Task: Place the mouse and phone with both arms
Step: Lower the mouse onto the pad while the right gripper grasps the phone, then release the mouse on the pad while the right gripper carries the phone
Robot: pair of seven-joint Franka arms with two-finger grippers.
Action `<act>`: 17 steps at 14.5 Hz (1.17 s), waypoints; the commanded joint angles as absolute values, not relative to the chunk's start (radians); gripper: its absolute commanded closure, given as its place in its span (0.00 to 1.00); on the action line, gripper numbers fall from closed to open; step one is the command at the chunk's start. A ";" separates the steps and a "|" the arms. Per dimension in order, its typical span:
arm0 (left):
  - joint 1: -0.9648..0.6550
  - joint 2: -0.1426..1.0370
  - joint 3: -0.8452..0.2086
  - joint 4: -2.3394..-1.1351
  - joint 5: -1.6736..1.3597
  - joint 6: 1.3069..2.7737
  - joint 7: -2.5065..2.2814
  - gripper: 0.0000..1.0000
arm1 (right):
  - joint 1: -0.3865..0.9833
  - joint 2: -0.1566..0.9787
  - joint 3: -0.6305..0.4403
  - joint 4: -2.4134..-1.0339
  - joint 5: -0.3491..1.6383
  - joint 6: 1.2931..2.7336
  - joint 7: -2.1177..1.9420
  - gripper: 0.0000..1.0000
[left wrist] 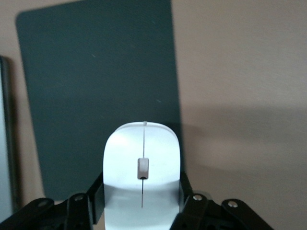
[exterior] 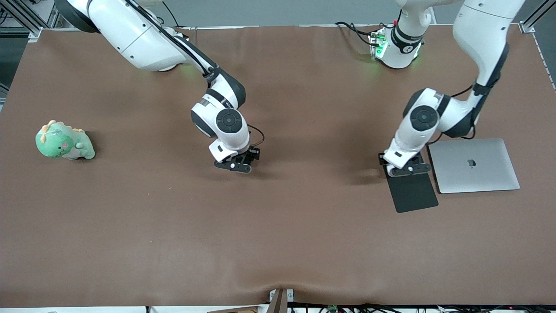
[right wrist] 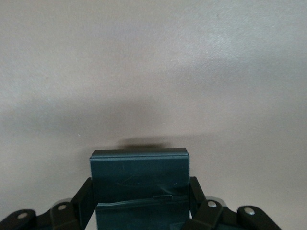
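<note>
My left gripper [exterior: 407, 170] is shut on the white mouse [left wrist: 142, 167], holding it over the black mouse pad [exterior: 412, 191] at the pad's edge nearest the robots' bases. The mouse is hidden under the hand in the front view; in the left wrist view the fingers [left wrist: 96, 191] press its two sides and the pad [left wrist: 96, 96] lies below. My right gripper [exterior: 236, 165] is shut on the black phone [right wrist: 139, 184] just above the bare brown table near its middle. The phone shows only in the right wrist view, clamped between the fingers [right wrist: 81, 194].
A closed silver laptop [exterior: 474, 165] lies beside the mouse pad toward the left arm's end. A green plush dinosaur [exterior: 64, 141] sits toward the right arm's end. The table's brown cover [exterior: 278, 226] has a bump at the edge nearest the front camera.
</note>
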State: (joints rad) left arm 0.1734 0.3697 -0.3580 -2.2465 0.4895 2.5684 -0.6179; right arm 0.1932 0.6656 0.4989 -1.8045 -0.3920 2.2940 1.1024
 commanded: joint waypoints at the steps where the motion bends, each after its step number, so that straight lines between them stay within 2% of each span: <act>1: 0.230 0.409 -0.367 -2.201 0.517 2.580 -0.520 1.00 | 0.042 0.638 0.615 -1.813 -0.390 2.255 1.138 1.00; 3: 0.248 0.434 -0.367 -2.171 0.517 2.580 -0.471 1.00 | -0.026 0.632 0.649 -1.812 -0.391 2.220 1.126 1.00; 8: 0.261 0.527 -0.364 -2.073 0.517 2.582 -0.431 1.00 | -0.075 0.585 0.644 -1.824 -0.399 2.143 1.028 1.00; 13: 0.262 0.564 -0.361 -2.029 0.517 2.580 -0.411 1.00 | -0.143 0.523 0.641 -1.870 -0.396 2.134 0.913 1.00; 14: 0.262 0.568 -0.360 -2.023 0.515 2.580 -0.414 0.88 | -0.155 0.512 0.641 -1.876 -0.391 2.134 0.887 1.00; 15: 0.262 0.568 -0.360 -2.019 0.515 2.580 -0.416 0.56 | -0.166 0.502 0.634 -1.881 -0.390 2.132 0.861 1.00; 16: 0.268 0.565 -0.360 -2.019 0.517 2.580 -0.411 0.13 | -0.175 0.485 0.623 -1.899 -0.388 2.134 0.833 1.00; 17: 0.279 0.557 -0.362 -2.019 0.518 2.580 -0.411 0.00 | -0.192 0.476 0.614 -1.914 -0.384 2.138 0.797 1.00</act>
State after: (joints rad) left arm 0.2559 0.5574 -0.3569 -2.0323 0.4897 2.5717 -0.4196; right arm -0.1510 0.5384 0.6151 -1.8508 -0.3926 2.1330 0.8580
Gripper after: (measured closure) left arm 0.344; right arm 0.207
